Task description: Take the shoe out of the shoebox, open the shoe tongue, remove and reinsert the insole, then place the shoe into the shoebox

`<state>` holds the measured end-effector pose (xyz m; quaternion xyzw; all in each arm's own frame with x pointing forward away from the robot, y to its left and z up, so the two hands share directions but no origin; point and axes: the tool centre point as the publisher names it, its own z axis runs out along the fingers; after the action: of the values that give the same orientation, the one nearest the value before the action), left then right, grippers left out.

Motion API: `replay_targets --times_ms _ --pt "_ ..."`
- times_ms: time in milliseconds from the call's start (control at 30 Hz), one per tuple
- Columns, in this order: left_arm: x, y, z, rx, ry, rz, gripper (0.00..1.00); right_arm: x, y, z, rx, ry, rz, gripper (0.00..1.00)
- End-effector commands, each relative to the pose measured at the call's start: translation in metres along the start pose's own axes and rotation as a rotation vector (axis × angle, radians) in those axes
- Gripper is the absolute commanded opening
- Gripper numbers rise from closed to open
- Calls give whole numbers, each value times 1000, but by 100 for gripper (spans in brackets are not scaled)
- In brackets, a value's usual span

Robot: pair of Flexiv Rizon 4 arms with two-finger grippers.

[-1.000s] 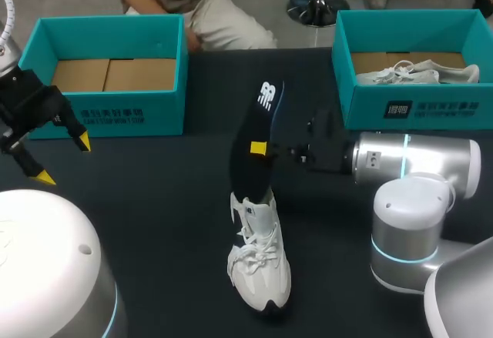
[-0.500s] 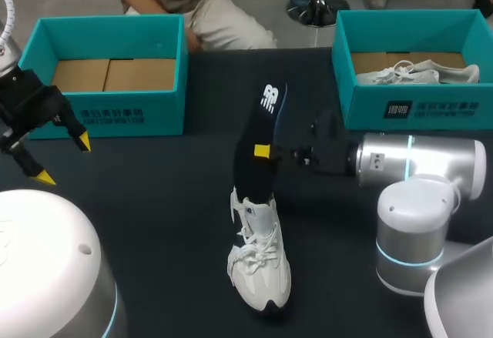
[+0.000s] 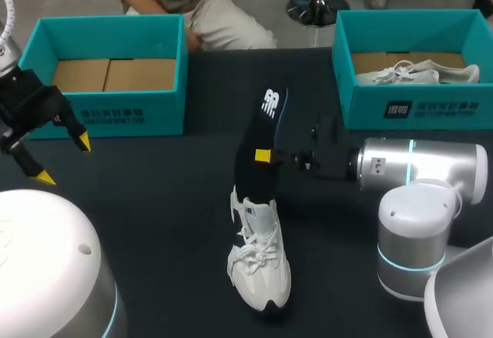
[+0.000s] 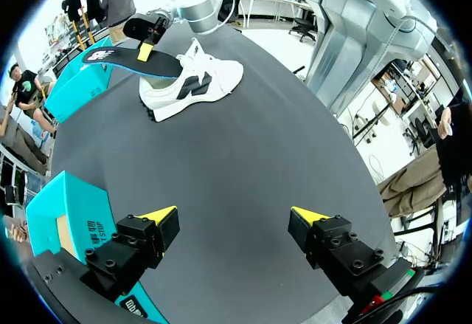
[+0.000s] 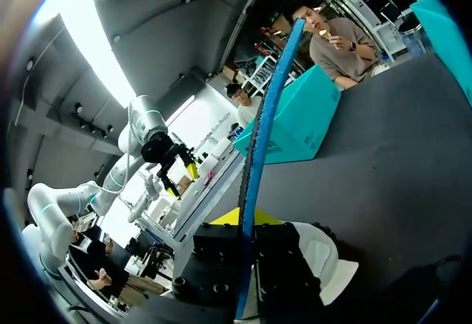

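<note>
A white shoe (image 3: 260, 257) stands on the dark table with its toe toward the front edge. Over its heel stands a black insole (image 3: 258, 145) with a blue edge, tilted up and away. The insole's lower end meets the shoe's opening; how far it goes in is hidden. My right gripper (image 3: 263, 155) is shut on the insole's middle, and its own view shows the insole (image 5: 262, 139) edge-on between the fingers with the shoe (image 5: 321, 257) beneath. My left gripper (image 3: 64, 161) hangs open and holds nothing at the far left. Its own view shows the shoe (image 4: 193, 84) and insole (image 4: 129, 57) far ahead of it.
A teal shoebox (image 3: 108, 115) with a cardboard floor stands at the back left, just behind my left gripper. A second teal shoebox (image 3: 420, 111) at the back right holds another white shoe (image 3: 420, 72). My right arm's base (image 3: 416, 238) stands right of the shoe.
My right arm has shifted slightly to the right and lowered the insole a little toward the shoe. The left arm has not moved.
</note>
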<state>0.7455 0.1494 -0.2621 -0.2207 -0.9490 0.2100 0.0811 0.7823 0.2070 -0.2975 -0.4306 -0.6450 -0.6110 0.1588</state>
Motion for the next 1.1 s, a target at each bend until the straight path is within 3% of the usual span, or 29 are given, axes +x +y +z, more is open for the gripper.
replay_targets --times_ms 33,433,1100 --pt "1 0 0 -3 0 0 100 -2 -4 4 -7 10 0 0" --pt "1 0 0 -3 0 0 100 -5 -14 5 4 26 10 0" --pt "1 0 0 -3 0 0 100 -6 -54 3 -26 36 49 0"
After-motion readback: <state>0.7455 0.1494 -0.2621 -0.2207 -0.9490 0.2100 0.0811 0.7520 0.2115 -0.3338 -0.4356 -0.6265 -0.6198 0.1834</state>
